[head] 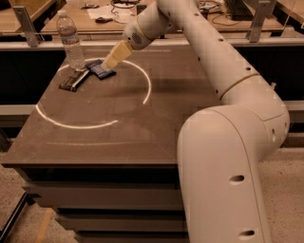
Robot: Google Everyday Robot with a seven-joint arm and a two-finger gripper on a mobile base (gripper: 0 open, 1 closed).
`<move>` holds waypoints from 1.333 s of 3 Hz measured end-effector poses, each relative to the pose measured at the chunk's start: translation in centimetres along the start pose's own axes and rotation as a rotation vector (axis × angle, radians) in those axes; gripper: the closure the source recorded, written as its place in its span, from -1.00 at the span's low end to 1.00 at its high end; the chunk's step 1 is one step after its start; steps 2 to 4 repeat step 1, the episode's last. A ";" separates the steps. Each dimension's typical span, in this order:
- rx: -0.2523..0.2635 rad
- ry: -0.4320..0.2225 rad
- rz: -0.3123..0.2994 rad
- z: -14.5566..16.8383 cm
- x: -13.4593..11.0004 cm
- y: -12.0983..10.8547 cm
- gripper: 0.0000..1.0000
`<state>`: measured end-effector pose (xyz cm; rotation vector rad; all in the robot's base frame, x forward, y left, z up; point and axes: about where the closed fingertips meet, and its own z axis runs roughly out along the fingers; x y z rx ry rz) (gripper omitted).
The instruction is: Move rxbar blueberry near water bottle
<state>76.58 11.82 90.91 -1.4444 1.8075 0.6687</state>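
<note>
The rxbar blueberry (pixel 99 69), a flat dark navy wrapper, lies on the table just right of the water bottle (pixel 71 40). The bottle is clear with a white cap and stands upright at the table's back left. My gripper (pixel 110 61) reaches in from the right and hangs over the right end of the rxbar, well above it. It does not touch the bar.
A narrow black bar (pixel 73 80) lies in front of the bottle, left of the rxbar. A bright ring of light marks the dark tabletop (pixel 142 128). My arm (pixel 223 61) spans the table's right side. A cluttered desk (pixel 109 14) stands behind the table.
</note>
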 end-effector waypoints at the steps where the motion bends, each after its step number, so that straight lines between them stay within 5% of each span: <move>1: 0.000 0.000 0.000 0.0 0.0 0.0 -1.00; 4: 0.000 0.000 0.000 0.0 0.0 0.0 -1.00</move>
